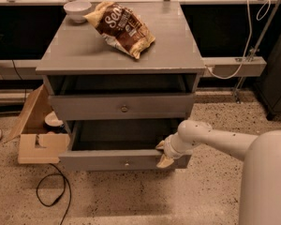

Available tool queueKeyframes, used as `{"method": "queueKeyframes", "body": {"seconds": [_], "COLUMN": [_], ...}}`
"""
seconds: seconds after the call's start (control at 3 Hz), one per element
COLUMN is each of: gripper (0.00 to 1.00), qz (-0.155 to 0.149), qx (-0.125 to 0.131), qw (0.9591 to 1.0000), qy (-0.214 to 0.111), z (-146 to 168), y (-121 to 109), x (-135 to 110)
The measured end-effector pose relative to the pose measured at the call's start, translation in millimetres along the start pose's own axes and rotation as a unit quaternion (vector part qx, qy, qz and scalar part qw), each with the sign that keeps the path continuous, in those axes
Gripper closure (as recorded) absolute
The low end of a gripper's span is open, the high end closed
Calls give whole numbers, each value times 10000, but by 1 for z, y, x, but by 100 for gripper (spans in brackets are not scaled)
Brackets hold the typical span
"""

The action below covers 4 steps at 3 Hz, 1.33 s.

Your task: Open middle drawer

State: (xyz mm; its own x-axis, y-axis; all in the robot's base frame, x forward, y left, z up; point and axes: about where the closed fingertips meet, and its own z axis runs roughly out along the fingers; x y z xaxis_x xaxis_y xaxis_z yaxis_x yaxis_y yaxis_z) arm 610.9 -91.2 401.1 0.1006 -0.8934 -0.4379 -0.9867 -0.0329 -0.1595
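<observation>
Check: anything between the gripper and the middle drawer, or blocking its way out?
Nothing visible. The gripper sits against the right end of the wide grey wooden middle drawer, which is partly out. The brown cardboard box stands beside it at picture-left; the black cable lies on the floor below.

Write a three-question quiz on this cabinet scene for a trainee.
1. Name the two things lying on the cabinet top.
2. True or false: the middle drawer is fully shut.
3. Where is the gripper? A) over the cabinet top; B) at the right end of the middle drawer's front; C) at the upper drawer's knob.

Key
1. A white bowl and a brown snack bag.
2. False: it is pulled out, and its inside shows.
3. B.
</observation>
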Motion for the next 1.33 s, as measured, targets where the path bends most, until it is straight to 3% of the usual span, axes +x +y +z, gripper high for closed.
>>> {"method": "queueKeyframes", "body": {"seconds": [0.33, 1.0, 1.33], "gripper": [0, 0, 19], "qz": [-18, -111, -195], "qx": [-21, -318, -393], "qw": [10000, 9994, 9990], "qy": [1, 63, 123], "z": [0, 5, -1], "y": [1, 8, 17], "x": [0, 0, -1]}}
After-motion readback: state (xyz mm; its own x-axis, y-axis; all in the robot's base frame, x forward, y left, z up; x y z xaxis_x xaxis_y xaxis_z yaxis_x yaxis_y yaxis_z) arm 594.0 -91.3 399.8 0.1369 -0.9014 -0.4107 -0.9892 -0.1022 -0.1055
